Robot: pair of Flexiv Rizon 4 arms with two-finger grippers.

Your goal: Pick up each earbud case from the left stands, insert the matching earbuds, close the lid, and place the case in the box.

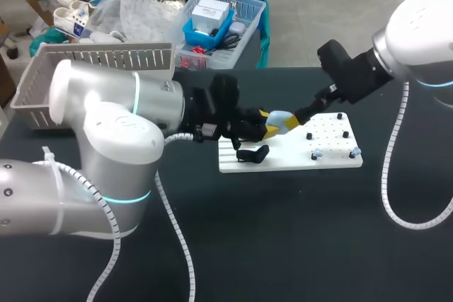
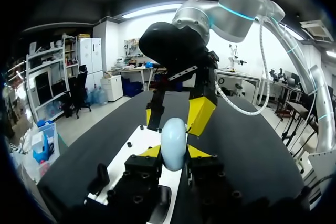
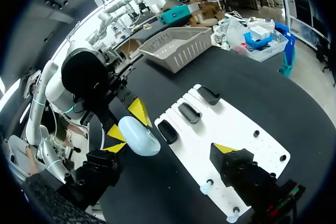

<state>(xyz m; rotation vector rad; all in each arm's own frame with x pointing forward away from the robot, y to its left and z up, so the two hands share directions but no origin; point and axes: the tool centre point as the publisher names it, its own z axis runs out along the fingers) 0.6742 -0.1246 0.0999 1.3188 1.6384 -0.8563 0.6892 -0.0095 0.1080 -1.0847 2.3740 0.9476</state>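
Observation:
My left gripper point(image 1: 274, 124) is shut on a pale blue earbud case point(image 1: 281, 120) and holds it just above the left end of the white board point(image 1: 325, 164). In the left wrist view the case point(image 2: 173, 142) stands upright between my own yellow tips. My right gripper point(image 1: 294, 118) meets it from the far side, open, with its yellow fingers point(image 2: 201, 114) on either side of the case's far end. Seen from the right wrist, the case point(image 3: 139, 136) lies close to one of my wide-spread fingers point(image 3: 224, 149). Two small blue earbuds point(image 1: 316, 154) point(image 1: 354, 152) sit on pegs at the board's right end.
Black case stands point(image 3: 189, 113) line the board's left end, one of them below the grippers point(image 1: 253, 153). A grey slatted basket point(image 1: 92, 68) sits at the table's back left. Black pegs point(image 1: 345, 134) dot the board's right half.

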